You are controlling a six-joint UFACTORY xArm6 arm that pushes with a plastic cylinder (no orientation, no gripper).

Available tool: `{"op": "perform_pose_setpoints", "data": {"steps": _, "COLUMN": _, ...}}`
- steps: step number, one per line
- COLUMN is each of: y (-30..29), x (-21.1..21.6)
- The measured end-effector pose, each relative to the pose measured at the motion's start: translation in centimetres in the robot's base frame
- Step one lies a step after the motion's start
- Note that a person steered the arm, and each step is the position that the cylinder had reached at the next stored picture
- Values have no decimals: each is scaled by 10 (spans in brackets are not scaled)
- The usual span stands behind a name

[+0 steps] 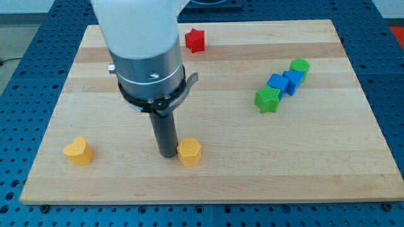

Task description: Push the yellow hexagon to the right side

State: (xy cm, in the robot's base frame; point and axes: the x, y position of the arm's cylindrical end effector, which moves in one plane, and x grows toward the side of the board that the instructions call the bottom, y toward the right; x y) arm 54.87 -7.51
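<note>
**Tip set against the yellow hexagon's left side**

My tip (pixel 167 154), the lower end of the dark rod that serves as end effector, has no jaws to open or close. It stands on the pale wooden desk (pixel 208 176), apparently touching the small yellow hexagon block (pixel 189 152) just to its right. The hexagon is squat, with no clear long axis; its facing is hard to judge. Bare wood runs from it to the desk's right edge; the bottom edge lies near. A yellow heart-shaped block (pixel 78 151) sits well left of my tip. Far to the upper right cluster two green blocks (pixel 267 99) (pixel 300 67) and two blue blocks (pixel 277 82) (pixel 293 80); a red star-like block (pixel 195 40) lies above.
</note>
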Motion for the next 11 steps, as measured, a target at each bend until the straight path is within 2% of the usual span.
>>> {"op": "perform_pose_setpoints", "data": {"steps": 1, "y": 43, "x": 9}}
{"op": "perform_pose_setpoints", "data": {"steps": 2, "y": 118, "x": 9}}
{"op": "perform_pose_setpoints", "data": {"steps": 5, "y": 104, "x": -46}}
{"op": "perform_pose_setpoints", "data": {"steps": 6, "y": 114, "x": -46}}
{"op": "perform_pose_setpoints", "data": {"steps": 8, "y": 188, "x": -9}}
{"op": "perform_pose_setpoints", "data": {"steps": 10, "y": 228, "x": -24}}
{"op": "perform_pose_setpoints", "data": {"steps": 11, "y": 243, "x": -8}}
